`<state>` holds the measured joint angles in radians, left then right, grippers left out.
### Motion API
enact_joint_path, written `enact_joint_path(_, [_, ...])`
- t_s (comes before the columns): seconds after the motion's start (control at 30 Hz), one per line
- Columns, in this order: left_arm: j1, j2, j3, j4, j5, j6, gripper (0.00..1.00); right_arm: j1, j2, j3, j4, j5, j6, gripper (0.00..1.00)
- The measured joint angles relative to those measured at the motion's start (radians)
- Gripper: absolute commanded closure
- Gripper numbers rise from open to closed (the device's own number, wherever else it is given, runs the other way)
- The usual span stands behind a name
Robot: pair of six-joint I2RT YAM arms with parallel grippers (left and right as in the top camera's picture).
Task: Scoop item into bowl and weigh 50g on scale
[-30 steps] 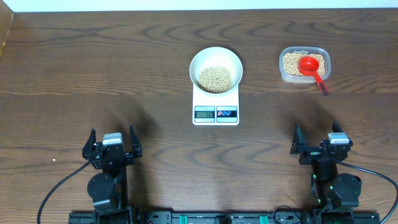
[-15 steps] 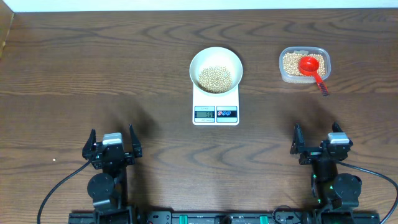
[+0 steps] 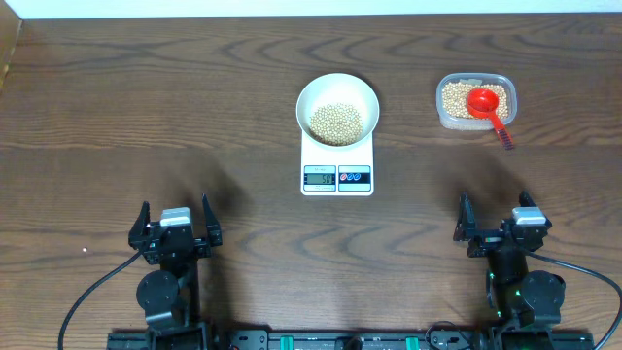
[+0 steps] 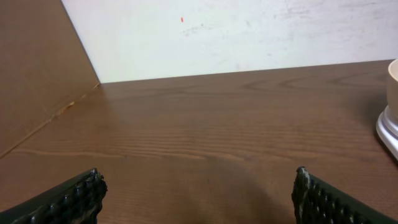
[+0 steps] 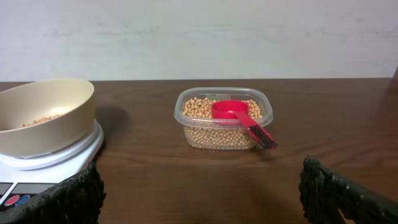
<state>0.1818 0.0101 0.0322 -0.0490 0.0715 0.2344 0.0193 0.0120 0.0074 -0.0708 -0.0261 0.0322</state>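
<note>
The dark wooden table carries everything. Both arms sit at its near edge. The left pincer is spread wide with nothing between its fingers, and the right pincer is equally wide apart and empty.

Ahead of both pincers, to the right of the left one and to the left of the right one, stands the scale. The digits on its display are too small to read. The bowl rests on the scale's platform, well apart from either pincer.

Nearly straight ahead of the right pincer sits a clear tub. A red scoop lies in it, its handle sticking over the rim towards that pincer.

Beans cover the bottom of the bowl, and more beans fill the tub.
</note>
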Motion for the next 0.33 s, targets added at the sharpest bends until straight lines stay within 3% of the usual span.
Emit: enact_joint_path(0.33, [0.0, 0.0, 0.0, 0.0, 0.0, 0.0, 0.02, 0.0, 0.0, 0.0, 0.0, 0.0, 0.0, 0.01])
